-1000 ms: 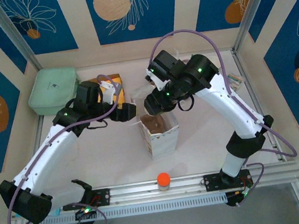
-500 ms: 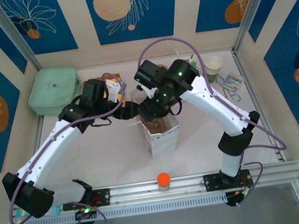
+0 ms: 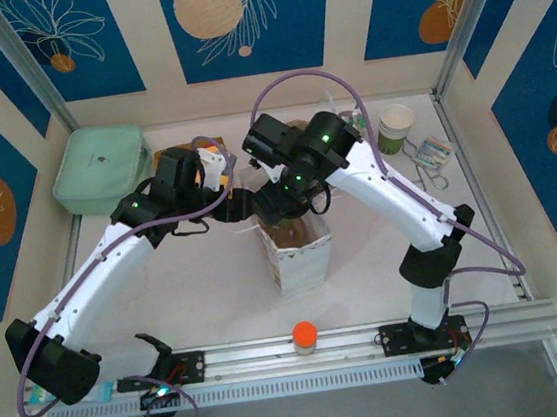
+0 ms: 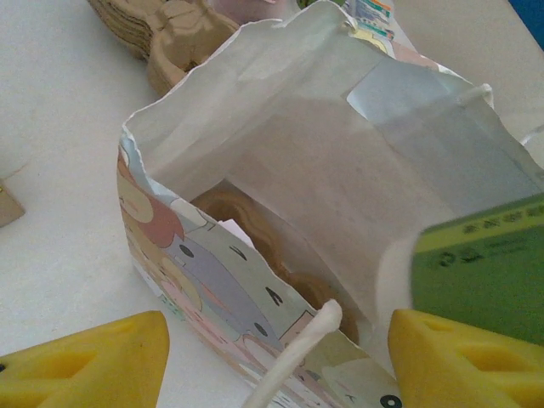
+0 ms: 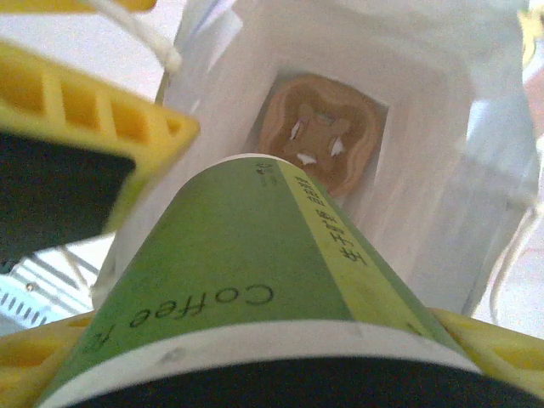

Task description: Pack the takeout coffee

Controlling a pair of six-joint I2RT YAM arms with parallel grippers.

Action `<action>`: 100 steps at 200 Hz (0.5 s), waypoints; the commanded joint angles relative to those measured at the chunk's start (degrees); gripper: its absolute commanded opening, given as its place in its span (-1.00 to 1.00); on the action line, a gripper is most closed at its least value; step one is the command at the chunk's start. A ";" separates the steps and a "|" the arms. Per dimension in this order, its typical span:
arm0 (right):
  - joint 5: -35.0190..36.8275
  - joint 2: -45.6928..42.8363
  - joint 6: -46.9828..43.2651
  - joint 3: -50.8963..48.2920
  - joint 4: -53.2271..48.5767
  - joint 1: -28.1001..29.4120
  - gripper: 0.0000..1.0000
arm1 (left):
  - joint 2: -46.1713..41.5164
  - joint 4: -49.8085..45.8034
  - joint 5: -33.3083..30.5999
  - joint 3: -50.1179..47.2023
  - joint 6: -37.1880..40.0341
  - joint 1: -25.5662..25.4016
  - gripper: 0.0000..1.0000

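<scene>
- Above the open mouth of the paper bag, the takeout coffee hangs clear of the paper. Its base points down into the bag and its black lid faces the wrist.
- The right gripper clamps the cup's green side between its yellow fingers.
- The cup's long axis runs roughly down the bag's shaft towards the brown cup carrier on the bag floor. The carrier's pocket sits slightly off to one side of the cup's base.
- The left gripper straddles the bag's near wall and string handle. Its jaws stand wide, and the paper between them is not pinched.
- The right arm has the cup, so lowering it looks like that arm's job. The left looks placed to steady the rim.
</scene>
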 commanded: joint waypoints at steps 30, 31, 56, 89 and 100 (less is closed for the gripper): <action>5.30 1.52 2.44 0.71 -8.84 0.93 -0.50 | -1.00 0.72 -0.51 1.13 -0.74 -0.95 0.32; 5.35 1.56 2.49 0.70 -8.82 0.96 -0.50 | -1.04 0.73 -0.51 1.05 -0.76 -0.93 0.32; 6.43 1.43 2.89 0.02 -8.81 0.98 -0.51 | -1.09 0.98 -0.34 0.79 -1.08 -1.17 0.30; 7.91 1.21 3.49 -1.70 -8.81 0.97 -0.51 | -1.20 1.25 -0.55 0.62 -1.29 -1.61 0.28; 8.89 1.08 3.68 -2.23 -8.81 0.97 -0.51 | -1.24 1.28 -0.60 0.61 -1.23 -1.77 0.28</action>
